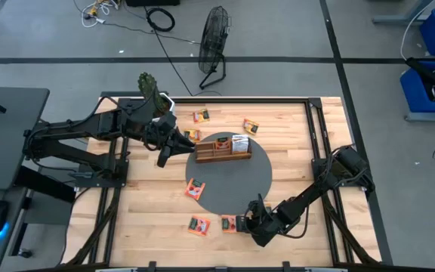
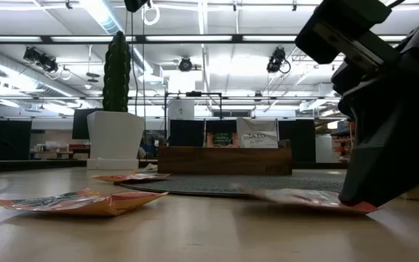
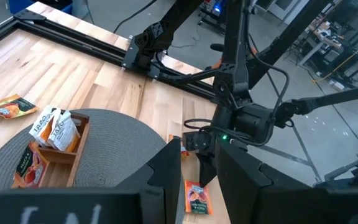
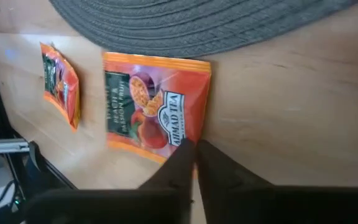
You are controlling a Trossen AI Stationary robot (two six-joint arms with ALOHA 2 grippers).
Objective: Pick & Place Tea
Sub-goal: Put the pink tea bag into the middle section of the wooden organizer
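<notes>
Several small orange tea sachets lie flat on the wooden table, among them one (image 1: 195, 189) on the grey round mat (image 1: 259, 177) and two at the near edge (image 1: 198, 225) (image 1: 229, 224). The brown wooden tray (image 1: 221, 149) stands on the mat with a white and an orange sachet upright in it. My right gripper (image 1: 244, 221) is down at the near sachet (image 4: 154, 102), shut on it. My left gripper (image 1: 174, 147) hangs open above the table, just left of the tray. My right gripper pinches the orange sachet by one edge near a corner (image 4: 188, 138) between its two fingertips (image 4: 182, 163), coming slanting down from the table's right. The sachet lies almost flat, its far end (image 2: 268, 193) on the table at the mat's rim.
A potted cactus in a white pot (image 1: 151, 92) stands at the table's far left corner, behind my left arm. More sachets lie far of the tray (image 1: 201, 115) (image 1: 251, 126). A black frame (image 1: 319, 128) borders the table.
</notes>
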